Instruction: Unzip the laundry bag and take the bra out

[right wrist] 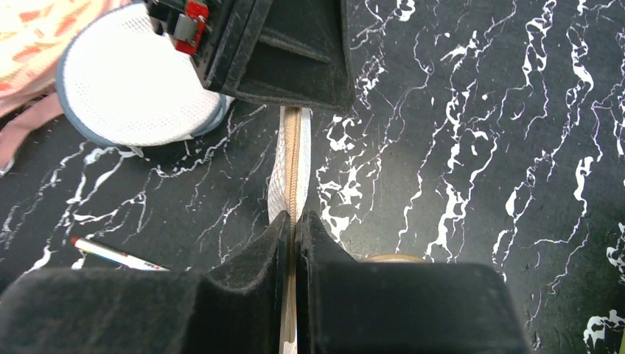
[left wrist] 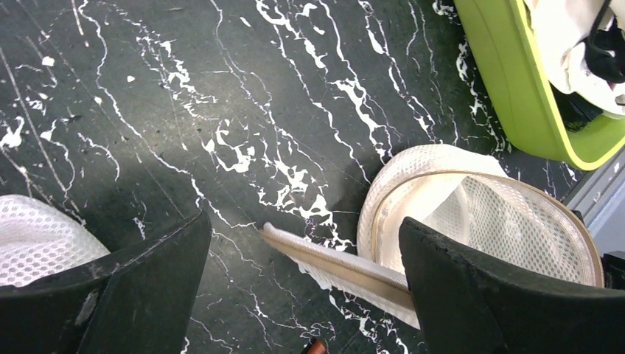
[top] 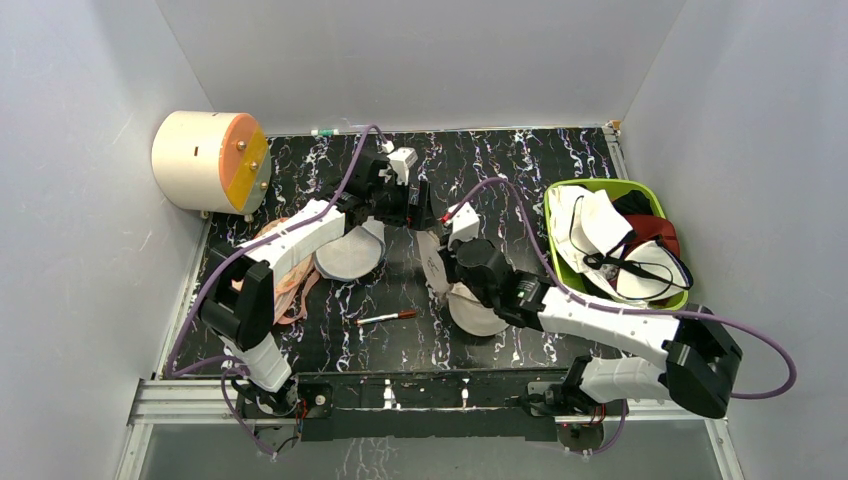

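On black marble-look table (top: 560,170), white walls round: laundry bag (top: 478,315) sits mid-table, betw. both arms.
Right gripper (right wrist: 295,217): pinching bag's zip band (right wrist: 291,162).
Left gripper (left wrist: 304,221): fingers wide apart.
Bra (top: 600,222): in green bin (top: 590,183), right side.
Top cam only: cream drum (top: 205,160), back-left.

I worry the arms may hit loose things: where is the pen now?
In the top view the pen lies low in the middle, just left of the laundry bag and right of the peach-pink bra.
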You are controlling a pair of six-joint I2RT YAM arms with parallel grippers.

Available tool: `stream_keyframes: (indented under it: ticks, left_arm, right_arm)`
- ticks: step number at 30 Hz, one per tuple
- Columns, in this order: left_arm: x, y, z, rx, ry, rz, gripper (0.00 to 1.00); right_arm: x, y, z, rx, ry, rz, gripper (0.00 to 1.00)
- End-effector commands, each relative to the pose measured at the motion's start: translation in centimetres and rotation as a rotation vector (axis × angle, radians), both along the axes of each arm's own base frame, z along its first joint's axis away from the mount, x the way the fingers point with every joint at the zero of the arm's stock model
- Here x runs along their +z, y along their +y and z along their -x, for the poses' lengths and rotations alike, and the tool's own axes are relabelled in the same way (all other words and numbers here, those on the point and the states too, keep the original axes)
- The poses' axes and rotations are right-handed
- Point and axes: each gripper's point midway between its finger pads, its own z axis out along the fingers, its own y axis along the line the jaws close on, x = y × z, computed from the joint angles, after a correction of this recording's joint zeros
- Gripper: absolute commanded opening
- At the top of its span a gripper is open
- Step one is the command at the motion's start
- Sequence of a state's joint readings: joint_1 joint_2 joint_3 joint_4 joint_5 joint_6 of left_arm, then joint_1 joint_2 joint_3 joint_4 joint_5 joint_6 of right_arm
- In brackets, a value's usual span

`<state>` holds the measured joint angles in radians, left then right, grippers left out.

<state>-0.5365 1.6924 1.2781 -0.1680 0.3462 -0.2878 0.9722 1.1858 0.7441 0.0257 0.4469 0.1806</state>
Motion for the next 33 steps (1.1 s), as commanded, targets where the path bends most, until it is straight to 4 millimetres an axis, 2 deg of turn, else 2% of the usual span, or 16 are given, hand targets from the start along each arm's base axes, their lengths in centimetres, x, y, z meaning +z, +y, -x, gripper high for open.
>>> stream_keyframes:
  ticks: [1, 4, 7, 15, 20, 24, 27, 29, 33]
  left_arm:
    - [2.9, 1.0, -0.3, 0.071, -0.036, -0.006, 0.98]
    - [2.8, 1.5, -0.7, 0.137, -0.016, -0.016, 0.98]
    - [2.3, 1.4, -0.8, 0.177, 0.044, -0.018, 0.98]
    - [1.1, -0.9, 0.6, 0.154, 0.204, 0.106, 0.88]
    - [0.4, -2.0, 1.4, 0.114, 0.273, 0.145, 0.74]
    - [0.7, -1.6, 1.1, 0.116, 0.244, 0.136, 0.62]
    - [1.2, -1.3, 1.0, 0.103, 0.208, 0.129, 0.37]
    - [1.7, -1.1, 0.9, 0.087, 0.183, 0.124, 0.25]
    - [3.0, -0.5, 0.9, 0.066, 0.101, 0.115, 0.20]
  right_arm:
    - [2.3, 1.1, -1.9, -0.046, -0.044, -0.024, 0.00]
    - [1.7, 0.9, -3.2, -0.129, -0.026, 0.036, 0.00]
    - [2.0, 0.9, -4.2, -0.197, -0.040, 0.076, 0.00]
    - [2.5, 2.9, -5.2, -0.242, -0.122, 0.156, 0.00]
    - [2.8, 3.7, -5.0, -0.282, -0.180, 0.209, 0.00]
    - [2.6, 4.0, -4.8, -0.273, -0.178, 0.190, 0.00]
    - [2.6, 4.6, -4.2, -0.213, -0.168, 0.151, 0.00]
    - [2.6, 4.8, -3.7, -0.178, -0.158, 0.125, 0.00]
    - [3.5, 4.3, -2.8, -0.154, -0.141, 0.072, 0.28]
